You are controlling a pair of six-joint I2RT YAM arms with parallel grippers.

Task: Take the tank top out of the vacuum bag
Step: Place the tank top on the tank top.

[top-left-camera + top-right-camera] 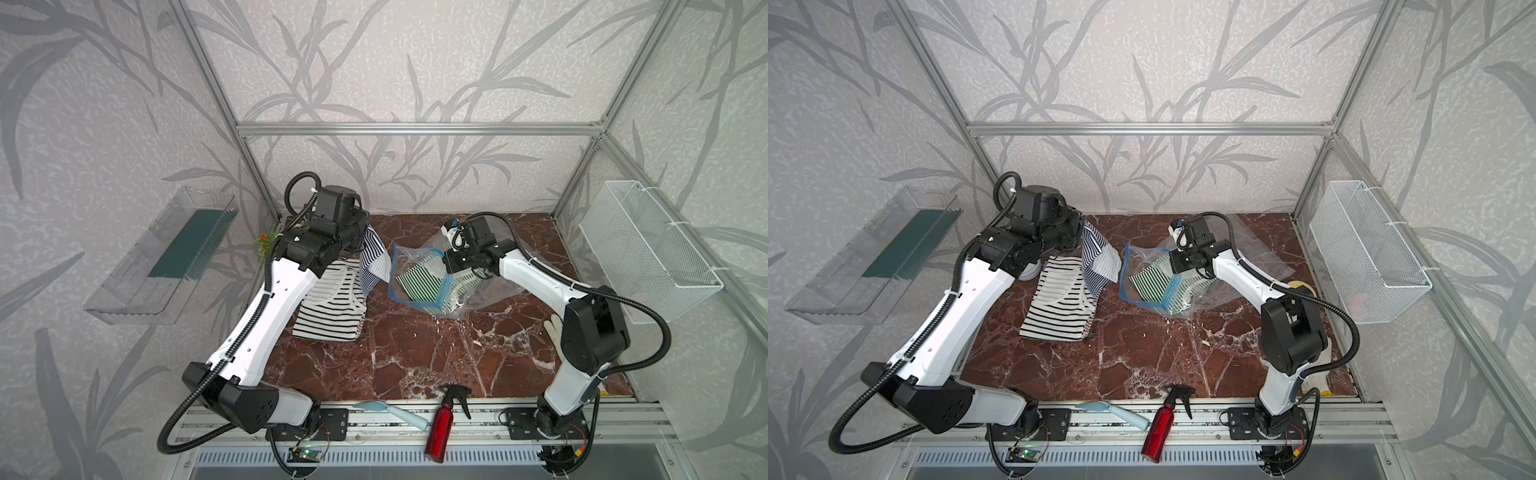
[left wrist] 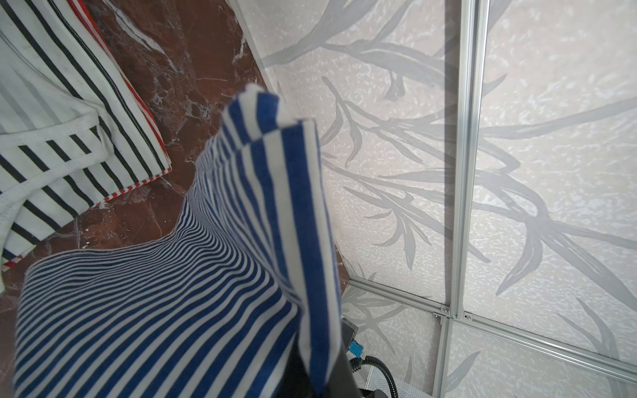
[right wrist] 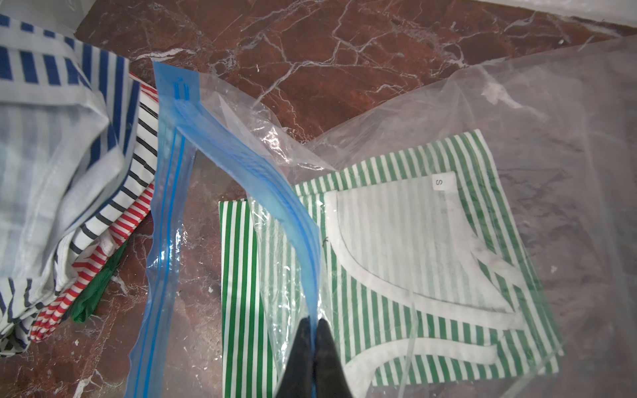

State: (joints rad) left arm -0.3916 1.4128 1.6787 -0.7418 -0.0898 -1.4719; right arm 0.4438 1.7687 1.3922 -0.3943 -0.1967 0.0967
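Note:
The vacuum bag (image 1: 490, 286) (image 3: 517, 113) lies crumpled at the back right of the marble table, its mouth facing left. My right gripper (image 3: 313, 325) (image 1: 448, 272) is shut on the upper blue zip strip (image 3: 241, 155), lifting it so the mouth gapes. A green-striped tank top (image 3: 413, 262) (image 1: 417, 282) lies flat inside, one corner poking past the upper strip. My left gripper (image 2: 319, 377) is shut on a blue-striped tank top (image 2: 165, 293) (image 1: 374, 262) (image 1: 1096, 262). That top hangs outside the bag, above a pile of striped tops (image 1: 328, 307) (image 1: 1059, 307).
A red spray bottle (image 1: 442, 422) and a pale blue brush (image 1: 392, 411) lie on the front rail. A white glove (image 1: 552, 328) lies near the right arm's base. A wire basket (image 1: 648, 253) hangs on the right wall and a clear tray (image 1: 162, 257) on the left.

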